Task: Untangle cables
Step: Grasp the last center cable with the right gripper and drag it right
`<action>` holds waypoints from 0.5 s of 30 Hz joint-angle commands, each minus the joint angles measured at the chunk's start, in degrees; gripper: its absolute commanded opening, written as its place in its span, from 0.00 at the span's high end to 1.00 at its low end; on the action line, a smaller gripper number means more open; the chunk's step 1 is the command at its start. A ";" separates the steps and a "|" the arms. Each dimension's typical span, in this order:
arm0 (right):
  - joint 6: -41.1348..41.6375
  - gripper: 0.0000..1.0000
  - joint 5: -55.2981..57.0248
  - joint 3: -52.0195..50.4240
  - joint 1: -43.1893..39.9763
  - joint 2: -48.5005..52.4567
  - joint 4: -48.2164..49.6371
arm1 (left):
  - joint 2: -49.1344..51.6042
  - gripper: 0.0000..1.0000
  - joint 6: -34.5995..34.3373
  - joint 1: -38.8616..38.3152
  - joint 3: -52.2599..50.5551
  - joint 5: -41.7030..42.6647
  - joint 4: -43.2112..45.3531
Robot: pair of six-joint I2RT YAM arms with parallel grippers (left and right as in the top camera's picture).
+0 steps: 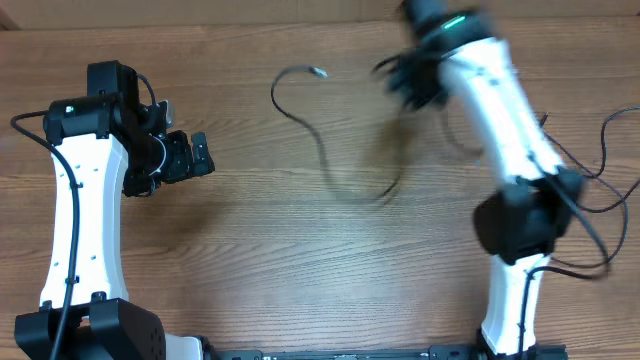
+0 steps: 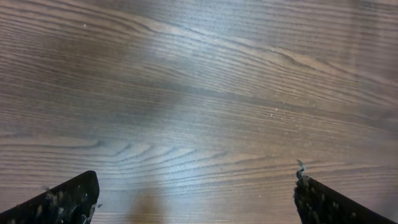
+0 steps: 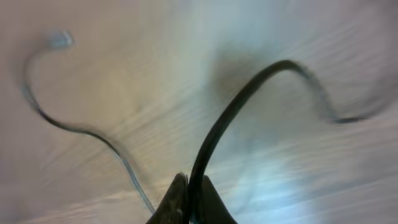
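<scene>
1. First, the left gripper hovers over bare table, well to the left of the silver plug and nearer the arm bases. In its wrist view its fingers sit in opposite lower corners, spread wide. Only wood grain lies between them and they hold nothing.
2. The silver plug lies flat on the wood at the end of a thin black cable. The cable curls left from the plug, then runs down and to its right in a loose S to a bend.
3. From that bend a blurred strand rises toward the right gripper, which is near the silver plug on its right and smeared in the overhead view.
4. In the right wrist view, that gripper's fingers are pinched together on the held cord. The cord arches up and drops away right of the plug. I cannot tell whether it and the plug's cable are one cord.
5. The arm wiring loops well to the right of the silver plug.
</scene>
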 commanded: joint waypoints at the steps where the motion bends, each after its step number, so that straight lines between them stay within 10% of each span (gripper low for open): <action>1: -12.76 0.96 1.01 17.53 -10.54 -3.80 -4.04 | -0.72 0.00 -0.81 0.04 -0.35 0.46 0.07; 15: -7.56 0.96 -8.35 38.45 -46.75 -3.87 -2.75 | -0.72 0.00 -1.92 0.02 -0.35 0.52 -0.02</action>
